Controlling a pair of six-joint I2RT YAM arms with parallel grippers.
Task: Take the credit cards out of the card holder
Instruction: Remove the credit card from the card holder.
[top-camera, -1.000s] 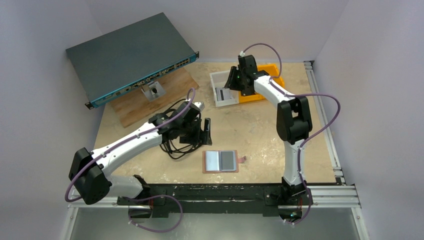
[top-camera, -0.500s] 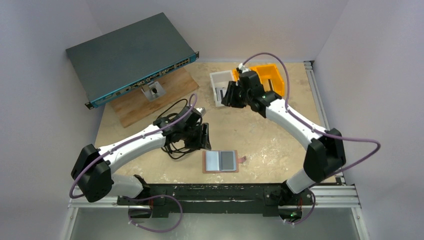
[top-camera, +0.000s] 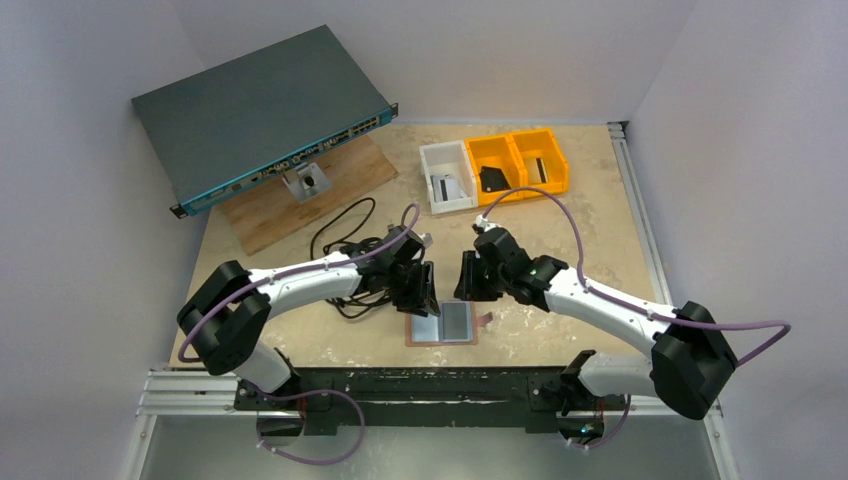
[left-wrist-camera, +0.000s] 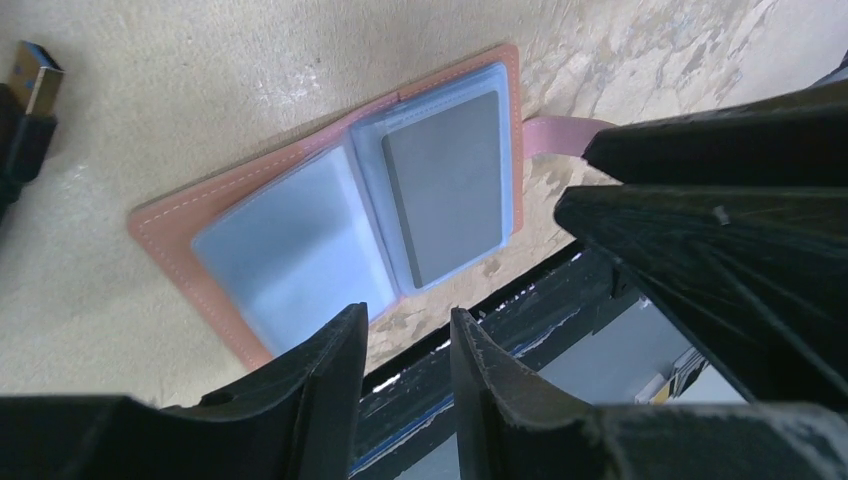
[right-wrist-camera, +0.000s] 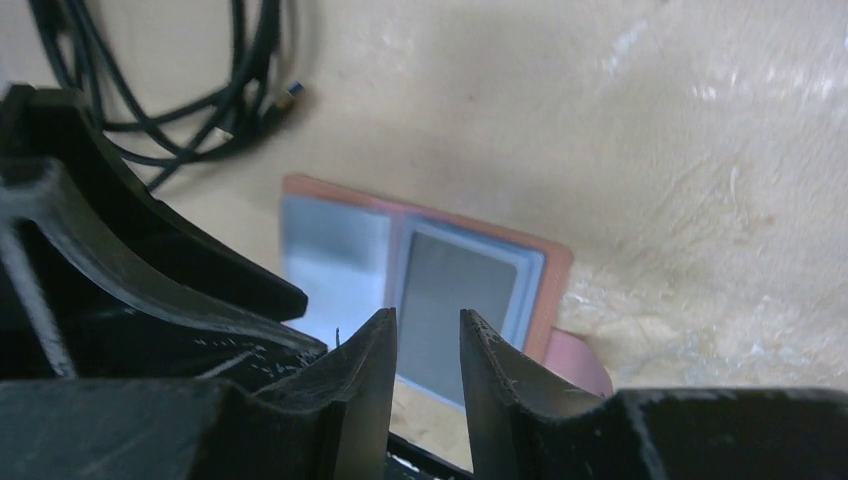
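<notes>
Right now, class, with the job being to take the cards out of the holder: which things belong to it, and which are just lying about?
Belong to the job:
open reddish-brown leather card holder
pale grey-white card
dark grey card
left gripper
right gripper

Lying about:
flat grey network switch
wooden board
black cable coil
white bin
two orange bins

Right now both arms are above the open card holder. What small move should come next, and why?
Probably lower the right pincer onto the dark grey card to start sliding it out. The card holder lies open and flat, with both cards seated in their clear pockets, and neither pincer touches it yet. The left pincer hovers over the pale card and could press that side down.
</notes>
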